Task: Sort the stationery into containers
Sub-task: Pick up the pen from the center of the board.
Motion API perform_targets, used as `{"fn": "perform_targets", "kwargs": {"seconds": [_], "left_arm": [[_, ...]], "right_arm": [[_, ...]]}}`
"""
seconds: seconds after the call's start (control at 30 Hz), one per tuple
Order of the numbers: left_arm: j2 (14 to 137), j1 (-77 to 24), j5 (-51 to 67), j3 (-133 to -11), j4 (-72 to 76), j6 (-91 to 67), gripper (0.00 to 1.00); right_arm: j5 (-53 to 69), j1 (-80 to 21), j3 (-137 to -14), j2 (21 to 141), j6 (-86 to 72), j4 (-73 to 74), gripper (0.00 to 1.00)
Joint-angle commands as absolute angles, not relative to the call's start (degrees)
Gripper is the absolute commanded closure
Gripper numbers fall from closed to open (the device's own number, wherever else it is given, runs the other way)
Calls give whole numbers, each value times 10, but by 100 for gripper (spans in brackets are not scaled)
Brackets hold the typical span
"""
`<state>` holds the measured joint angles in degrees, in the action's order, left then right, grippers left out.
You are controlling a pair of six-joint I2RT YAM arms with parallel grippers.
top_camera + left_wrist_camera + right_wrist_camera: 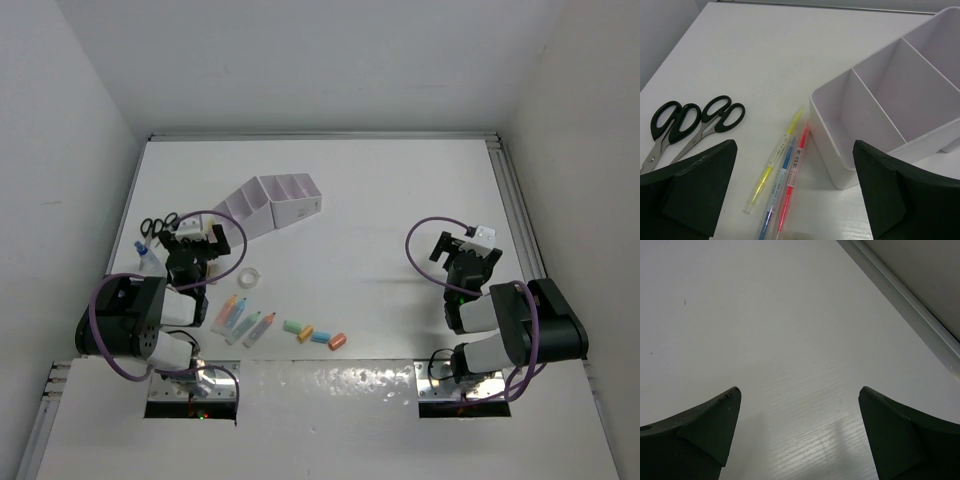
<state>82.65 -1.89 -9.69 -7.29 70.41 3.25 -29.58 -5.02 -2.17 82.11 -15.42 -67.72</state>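
Black fingers [695, 185] of the left claw [795, 147] stand spread and empty just above three thin pens [785, 175]. These lie side by side between two scissors [690, 122] on the left and the organiser [830, 145] just beside them on the right, so a short lift over its near wall should drop them in. Equally released, the right claw [800, 390] hovers over bare worktop [765, 315] beside the right edge rail [900, 295], well apart from all stationery. Nearer the bases, capped pens [243, 320], capsules [315, 333] and tape ring [249, 277] lie loose with open room around, while the bottle [148, 258] sits close to the left wall.
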Motion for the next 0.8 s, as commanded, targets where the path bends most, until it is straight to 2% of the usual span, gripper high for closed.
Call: {"fn": "perform_targets", "kwargs": {"seconds": [0.0,0.3,0.5,0.7,0.77], "left_arm": [[824,-20,-90,-81,725,37,0],[822,-19,-106,-79,729,28,0],[739,17,-36,-167,514,6,0],[615,37,37,-130,453,45,0],[565,38,58,-119,418,64,0]], "right_arm": [[-297,-51,23,812,-157,-706,1],[-297,-51,24,811,-157,-704,1],[-287,-60,30,775,-134,-696,1],[-238,-81,3,639,-98,-542,1],[-222,-81,-46,609,-94,-455,1]]}}
